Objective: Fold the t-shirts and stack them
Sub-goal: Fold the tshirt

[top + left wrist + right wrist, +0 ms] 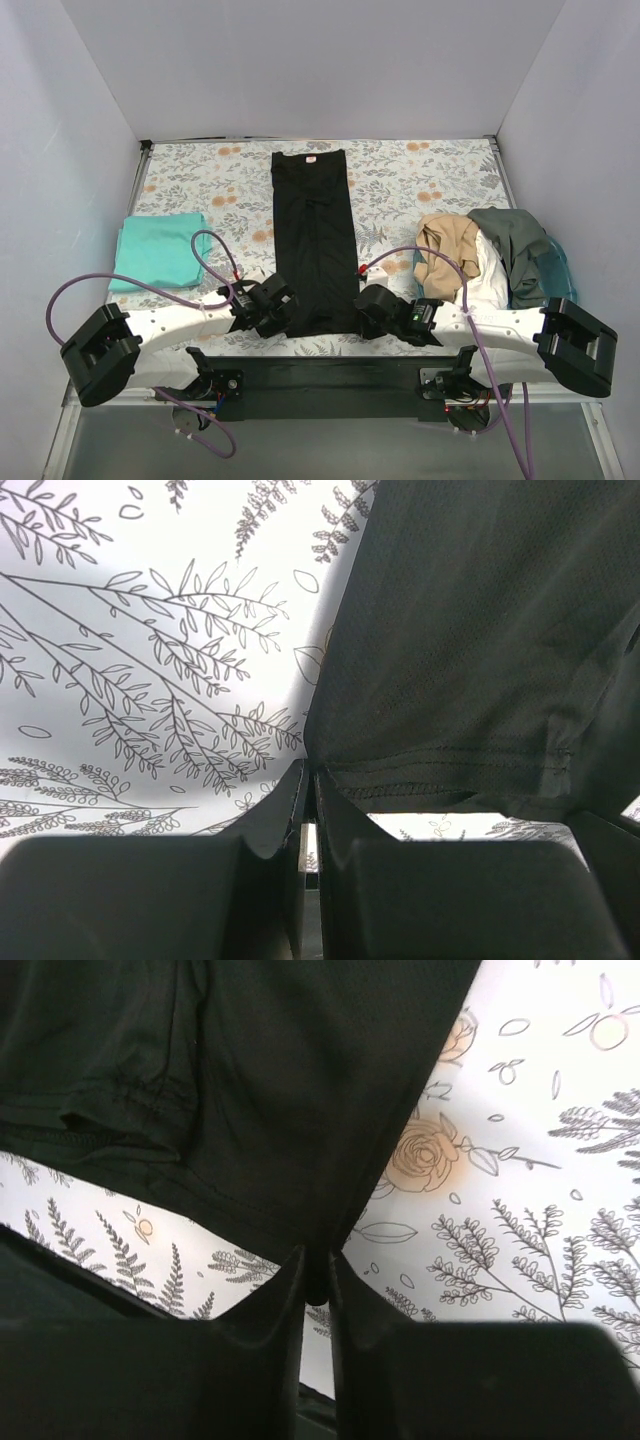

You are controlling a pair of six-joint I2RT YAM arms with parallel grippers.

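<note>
The black t-shirt [313,235] lies as a long narrow strip down the middle of the table, its red-white neck label at the far end. My left gripper [283,312] is shut on its near left hem corner [420,660]. My right gripper [366,308] is shut on its near right hem corner [300,1090]. Both corners are lifted a little off the cloth. A folded teal t-shirt [160,250] lies at the left. Tan [447,250], white [490,285] and grey [515,245] t-shirts are heaped at the right.
The floral tablecloth [400,190] covers the table. A translucent teal plastic basket [556,270] holds the heap at the right edge. Purple cables [205,255] loop over both arms. White walls close in the back and sides.
</note>
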